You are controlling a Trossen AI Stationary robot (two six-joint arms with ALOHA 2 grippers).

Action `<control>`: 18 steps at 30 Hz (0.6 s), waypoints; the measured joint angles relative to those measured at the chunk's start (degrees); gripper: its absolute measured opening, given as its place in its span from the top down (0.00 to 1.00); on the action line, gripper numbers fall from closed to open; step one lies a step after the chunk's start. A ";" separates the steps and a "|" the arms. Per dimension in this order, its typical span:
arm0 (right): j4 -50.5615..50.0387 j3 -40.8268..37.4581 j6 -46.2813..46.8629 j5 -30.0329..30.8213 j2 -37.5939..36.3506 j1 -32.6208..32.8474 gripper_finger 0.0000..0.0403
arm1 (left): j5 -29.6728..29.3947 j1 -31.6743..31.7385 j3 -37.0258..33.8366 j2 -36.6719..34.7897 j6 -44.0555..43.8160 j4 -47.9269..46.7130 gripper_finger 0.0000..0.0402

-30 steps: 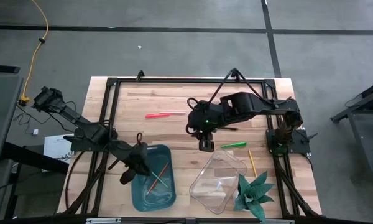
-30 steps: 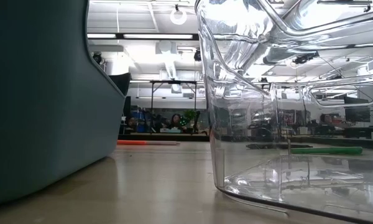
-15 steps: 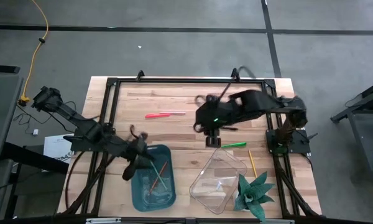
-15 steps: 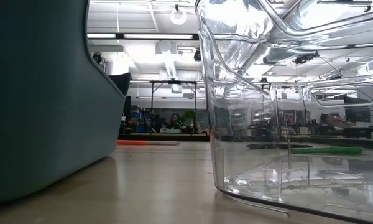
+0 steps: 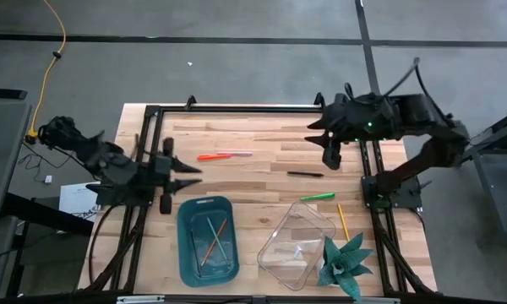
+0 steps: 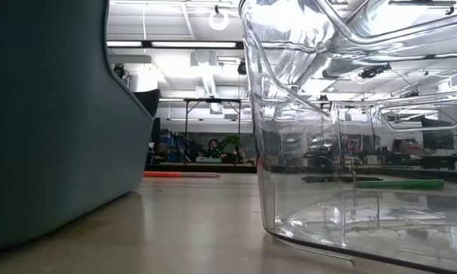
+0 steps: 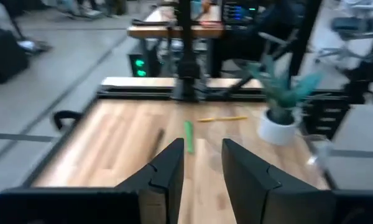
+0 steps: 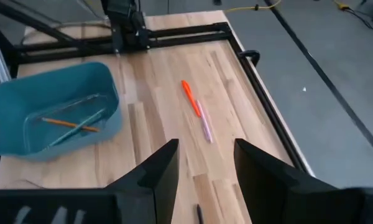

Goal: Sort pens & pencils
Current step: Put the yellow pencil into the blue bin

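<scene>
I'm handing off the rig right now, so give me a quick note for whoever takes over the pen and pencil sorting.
Left gripper: open, empty, left of table, above the teal bin.
Right gripper: open, empty, at the far right.
Done: a few pencils lie in the teal bin.
Left: red-orange pen, pink pen, black pen, green pen and one yellow pencil on the table; clear bin looks empty.

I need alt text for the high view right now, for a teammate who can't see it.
Both arms are pulled back toward the table's left and right sides, fingers empty, above a wooden table. A teal bin holds thin pencils; the clear bin beside it looks empty. A red-orange pen, black pen, green pen and one yellow pencil lie loose.
</scene>
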 joint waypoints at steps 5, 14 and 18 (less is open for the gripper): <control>16.80 -24.23 3.16 -1.87 -11.47 -0.02 0.64 | -0.94 4.25 0.45 -4.07 1.67 -0.39 0.76; 23.28 -52.94 11.79 -18.81 -20.29 -6.07 0.64 | 12.63 20.06 0.44 -4.65 4.13 -2.69 0.76; 22.50 -57.44 8.58 -22.35 -20.10 -9.25 0.64 | 21.44 29.87 0.42 -1.76 5.63 -2.92 0.76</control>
